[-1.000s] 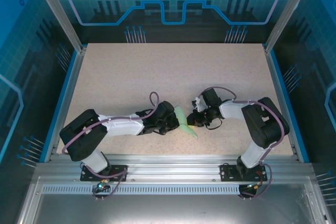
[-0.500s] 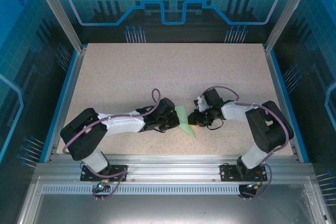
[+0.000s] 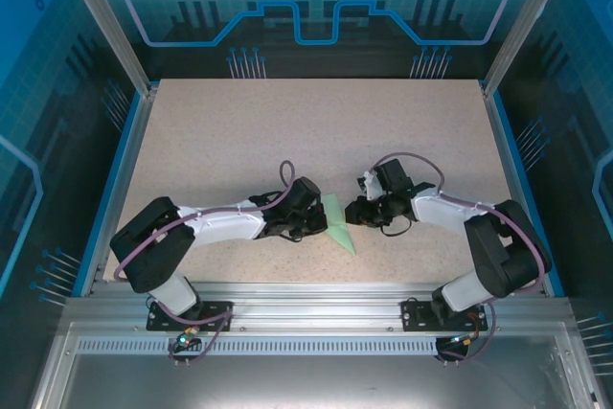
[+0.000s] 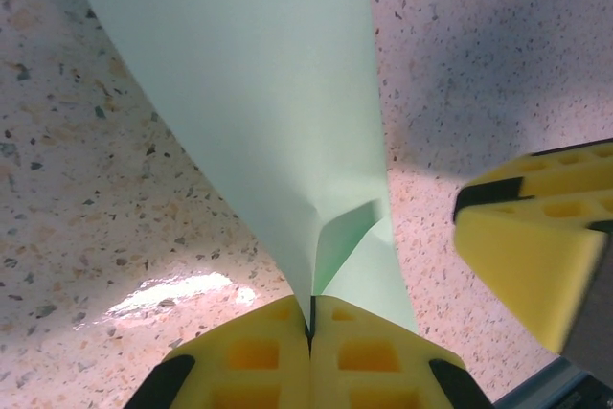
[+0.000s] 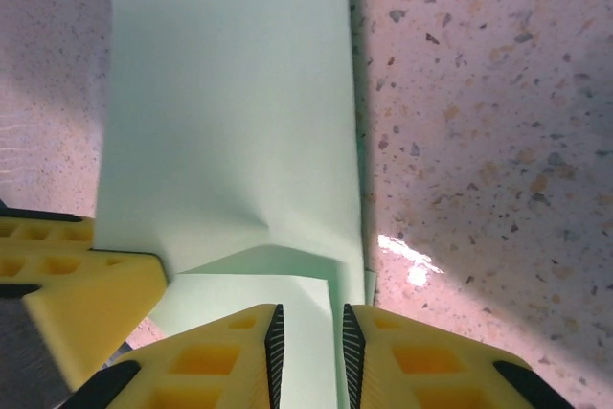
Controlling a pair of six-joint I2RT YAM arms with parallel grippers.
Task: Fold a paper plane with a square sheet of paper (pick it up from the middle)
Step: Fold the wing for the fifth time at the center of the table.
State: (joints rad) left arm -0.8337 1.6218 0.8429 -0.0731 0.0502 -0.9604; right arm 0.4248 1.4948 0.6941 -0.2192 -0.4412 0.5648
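Note:
The sheet of paper [image 3: 336, 224], pale mint green, is folded into a slim shape with a pointed tip toward the near edge. It hangs low over the table between the two grippers. My left gripper [image 4: 311, 321] is shut on a crease of the paper [image 4: 259, 93], whose layers fan out ahead of the yellow pads. In the top view the left gripper [image 3: 320, 222] sits at the paper's left side. My right gripper [image 5: 308, 337] is open by a narrow gap, with a folded edge of the paper [image 5: 230, 122] running between its pads. It [image 3: 353, 215] stands at the paper's right side.
The speckled table [image 3: 287, 131] stretches bare behind the arms, ringed by a blue frame [image 3: 122, 165]. A right fingertip [image 4: 527, 246] shows in the left wrist view and a left fingertip [image 5: 77, 284] in the right wrist view, so the grippers are close together.
My right gripper's jaws have parted, letting go of the paper, and the right arm's elbow has swung out to the right. My left gripper keeps its hold and has barely moved.

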